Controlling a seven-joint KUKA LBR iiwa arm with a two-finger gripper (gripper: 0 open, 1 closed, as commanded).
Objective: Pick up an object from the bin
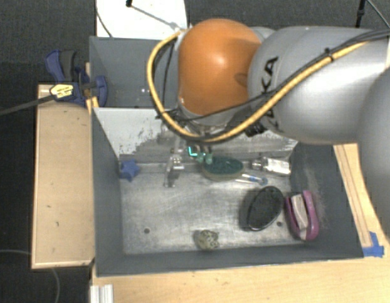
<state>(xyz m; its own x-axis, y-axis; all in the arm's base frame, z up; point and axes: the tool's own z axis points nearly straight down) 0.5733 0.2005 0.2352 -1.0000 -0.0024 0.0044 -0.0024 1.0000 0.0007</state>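
Green oval thing (pixel 223 166) lies lengthwise left-to-right just beside the pincer (pixel 176 166), whose grip I cannot tell.

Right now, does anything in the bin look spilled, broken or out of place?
Nothing stands out. The black oval thing, the purple and white thing, the green round thing and the small grey lump lie loose on the bin floor, none visibly broken or spilled.

1 each: green disc (pixel 223 167), black oval (pixel 263 208), purple case (pixel 303 216), stone (pixel 206 239), blue piece (pixel 128 170).
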